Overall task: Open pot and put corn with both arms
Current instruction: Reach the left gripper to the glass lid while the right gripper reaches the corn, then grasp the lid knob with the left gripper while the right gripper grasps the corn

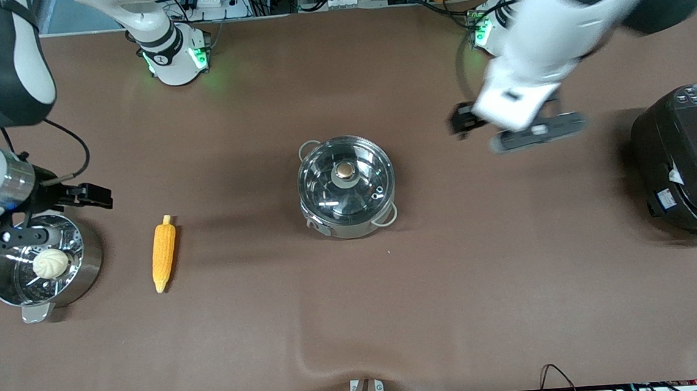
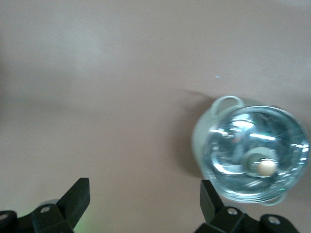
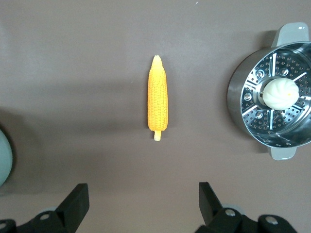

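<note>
The steel pot stands mid-table with its glass lid on, copper knob up. In the left wrist view the pot lies off to one side of the fingers. The yellow corn lies on the table between the pot and the right arm's end; it also shows in the right wrist view. My left gripper hangs open and holds nothing, over bare table between the pot and the black cooker. My right gripper is open and holds nothing, up over the steamer pot's rim.
A steel steamer pot holding a white bun stands at the right arm's end, beside the corn. A big black electric cooker sits at the left arm's end. Brown cloth covers the table.
</note>
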`<state>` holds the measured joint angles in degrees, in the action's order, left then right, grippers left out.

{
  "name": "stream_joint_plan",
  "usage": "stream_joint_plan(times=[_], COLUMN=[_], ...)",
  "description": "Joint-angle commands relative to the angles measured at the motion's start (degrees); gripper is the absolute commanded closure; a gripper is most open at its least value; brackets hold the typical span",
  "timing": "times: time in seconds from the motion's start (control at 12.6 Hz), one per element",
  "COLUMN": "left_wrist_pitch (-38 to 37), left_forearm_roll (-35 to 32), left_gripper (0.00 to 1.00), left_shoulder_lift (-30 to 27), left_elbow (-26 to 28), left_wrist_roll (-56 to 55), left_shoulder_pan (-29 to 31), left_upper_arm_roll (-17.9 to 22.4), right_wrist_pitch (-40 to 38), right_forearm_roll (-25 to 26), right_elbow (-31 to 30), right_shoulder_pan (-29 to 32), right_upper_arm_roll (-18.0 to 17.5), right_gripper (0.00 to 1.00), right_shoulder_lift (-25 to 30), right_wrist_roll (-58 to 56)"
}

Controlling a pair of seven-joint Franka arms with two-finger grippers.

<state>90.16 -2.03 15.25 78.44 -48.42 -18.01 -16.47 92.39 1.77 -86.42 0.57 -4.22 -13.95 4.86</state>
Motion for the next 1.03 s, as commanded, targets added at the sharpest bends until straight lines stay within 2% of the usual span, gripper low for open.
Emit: stream_joint_plan(times=[0.0, 0.24, 0.48, 0.71, 0.95], left_wrist_pitch=[5.7, 10.3, 12.7, 15.7, 19.4], left_forearm_roll=[-0.3, -2.1, -4.3, -4.3, -4.3], left_gripper=[0.00, 0.00, 0.00, 0.00, 0.00], left_shoulder_lift=[7.1, 12.8, 15.9, 18.1, 19.6], left_elbow=[-3.4, -3.3, -3.4, -3.4, -3.4], left_wrist_roll=[-12.5, -19.8, -22.4, -24.3, -25.7], left_shoulder_pan=[-6.7, -11.8, -14.2, -15.8, -16.5], left_upper_arm_roll=[1.1, 1.3, 1.2, 1.3, 1.3], right_wrist_pitch=[1.7, 7.6, 17.5, 27.0, 29.3], right_forearm_roll=[0.4, 0.3, 0.2, 0.1, 0.6], right_elbow=[1.5, -2.3, -8.7, -9.6, -9.6], right_shoulder_pan=[2.0, 1.5, 2.2, 0.0, -1.5], right_upper_arm_roll=[0.2, 0.2, 0.2, 0.2, 0.3], right_gripper=[0.00, 0.00, 0.00, 0.00, 0.00], right_shoulder_lift=[-4.3, -7.7, -10.5, -16.5, -18.0], right_wrist_roll=[-0.9, -0.3, -0.3, -0.2, -0.5])
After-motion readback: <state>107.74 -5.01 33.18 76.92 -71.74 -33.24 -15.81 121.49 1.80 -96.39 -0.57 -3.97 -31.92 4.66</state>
